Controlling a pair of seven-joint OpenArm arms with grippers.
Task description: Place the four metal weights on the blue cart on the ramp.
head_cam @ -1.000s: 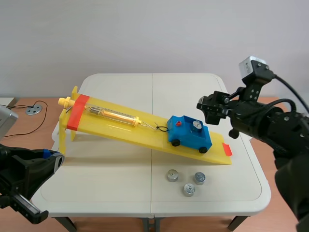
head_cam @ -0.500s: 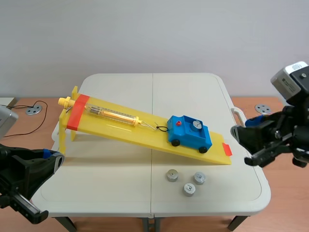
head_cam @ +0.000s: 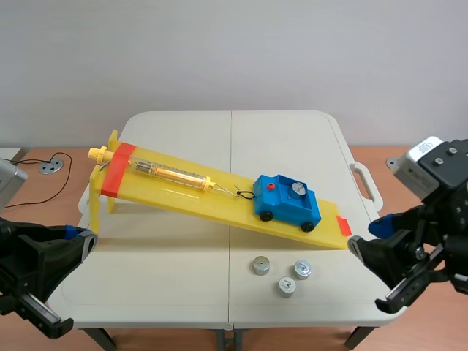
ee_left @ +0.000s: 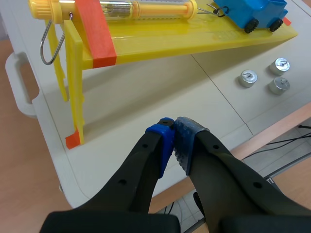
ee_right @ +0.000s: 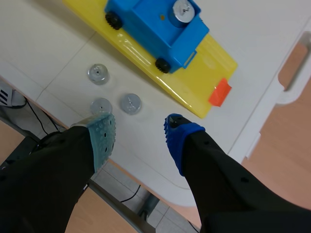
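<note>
Ramp [head_cam: 175, 193] of yellow plastic slants across the white table [head_cam: 183, 292], high end on the robot's left, low end on its right; a blue cart [head_cam: 287, 202] sits on the slope close to the low end, its black wheels on the yellow surface; one weight [head_cam: 297, 189] stands on top of the cart, beside a small red knob [head_cam: 270, 187]; a clear tube [head_cam: 172, 173] lies along the upper slope, and a thin wire runs from its lower end to the cart's uphill end; an orange band [head_cam: 117, 170] crosses the ramp near the top. Three weights [head_cam: 286, 286] stand on the table on the robot's side of the ramp's low end, close together yet apart, none touching the ramp. Right gripper [ee_right: 138, 131] hangs over the table's near right corner, fingers part open with nothing between them; one of the three weights lies just ahead of its grey-green pad [ee_right: 103, 133], another ahead of the gap, the third farther on toward the ramp. Left gripper [ee_left: 174, 130] hovers by the table's near left corner, pads pressed together on nothing, well apart from the weights and the cart.
</note>
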